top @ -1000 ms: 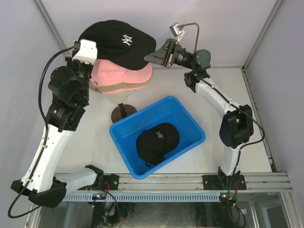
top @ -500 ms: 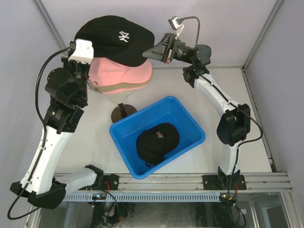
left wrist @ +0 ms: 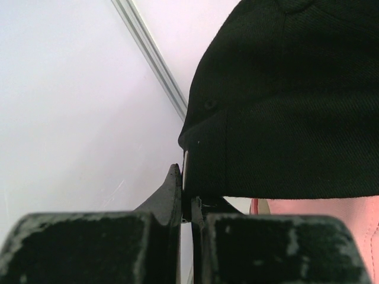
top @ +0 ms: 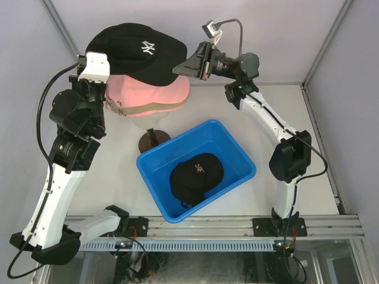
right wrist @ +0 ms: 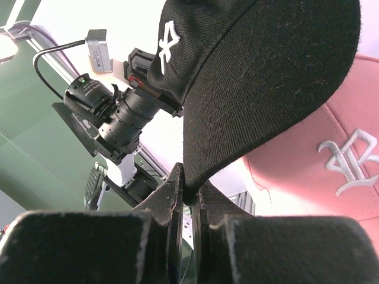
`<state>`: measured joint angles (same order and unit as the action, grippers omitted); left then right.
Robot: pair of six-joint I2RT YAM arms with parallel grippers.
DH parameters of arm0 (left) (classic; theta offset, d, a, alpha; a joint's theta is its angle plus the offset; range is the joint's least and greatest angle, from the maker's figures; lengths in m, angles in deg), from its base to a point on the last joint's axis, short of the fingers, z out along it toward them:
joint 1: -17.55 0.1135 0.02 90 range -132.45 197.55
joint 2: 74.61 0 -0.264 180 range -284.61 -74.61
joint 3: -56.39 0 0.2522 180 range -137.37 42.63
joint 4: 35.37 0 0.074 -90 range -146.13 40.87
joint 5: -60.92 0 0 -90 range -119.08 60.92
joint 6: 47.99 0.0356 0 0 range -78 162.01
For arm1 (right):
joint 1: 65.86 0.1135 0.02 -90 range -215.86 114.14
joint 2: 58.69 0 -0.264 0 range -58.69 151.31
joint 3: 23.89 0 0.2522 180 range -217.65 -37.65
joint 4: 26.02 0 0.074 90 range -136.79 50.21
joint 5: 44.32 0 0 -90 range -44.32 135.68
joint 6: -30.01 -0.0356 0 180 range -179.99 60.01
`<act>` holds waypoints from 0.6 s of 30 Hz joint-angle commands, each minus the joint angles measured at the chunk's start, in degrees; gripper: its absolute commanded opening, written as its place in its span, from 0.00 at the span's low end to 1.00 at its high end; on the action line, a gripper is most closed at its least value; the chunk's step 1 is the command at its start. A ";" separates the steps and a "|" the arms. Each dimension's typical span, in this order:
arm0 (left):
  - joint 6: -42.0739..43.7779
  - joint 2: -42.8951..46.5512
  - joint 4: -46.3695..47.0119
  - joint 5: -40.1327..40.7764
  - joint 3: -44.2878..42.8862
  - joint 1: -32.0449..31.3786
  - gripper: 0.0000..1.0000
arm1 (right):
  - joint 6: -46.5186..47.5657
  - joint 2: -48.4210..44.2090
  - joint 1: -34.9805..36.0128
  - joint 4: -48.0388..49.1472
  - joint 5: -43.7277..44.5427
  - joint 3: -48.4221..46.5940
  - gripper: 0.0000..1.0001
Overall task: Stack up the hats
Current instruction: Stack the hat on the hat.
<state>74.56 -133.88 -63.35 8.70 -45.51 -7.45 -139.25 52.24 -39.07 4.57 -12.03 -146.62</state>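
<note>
A: Your black cap with the white NY logo (top: 137,52) hangs in the air at the far left of the table (top: 118,177). It is stretched between both arms, right above the pink cap (top: 155,94).

B: Your left gripper (left wrist: 185,190) is pinched tight on the lower rear edge of its crown. In the left wrist view you see dark twill and a small eyelet just above the fingers.

A: Your right gripper (right wrist: 188,188) is clamped on the rim of the brim. The top of that brim is black too, with fine rows of stitching.

B: Below it, your pink cap has a tan band. It rests on the mannequin head (top: 145,122), which stands on its brown base (top: 153,141). The pink one has a white embroidered logo on its front.

A: On the brim side you can see a gap between black and pink. At the back you cannot tell whether they touch.

B: Your black cap with the small orange mark (top: 196,174) lies inside the blue bin (top: 231,148), well apart from the stack.
</note>
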 commanded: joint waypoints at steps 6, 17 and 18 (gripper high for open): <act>1.76 -1.33 6.49 10.74 -2.41 1.76 0.00 | 1.27 5.35 -1.89 6.65 1.58 -6.11 0.00; 1.46 -3.32 5.78 10.29 -1.51 1.79 0.01 | 1.27 10.64 -2.06 20.13 4.50 -4.54 0.00; 1.34 -3.27 5.78 10.10 -1.37 1.81 0.02 | 1.27 10.40 -2.15 21.39 4.82 -3.54 0.00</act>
<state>75.13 -138.86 -61.12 14.99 -45.51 -6.83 -139.88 62.97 -39.14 16.94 -9.95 -151.60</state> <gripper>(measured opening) 0.038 0.033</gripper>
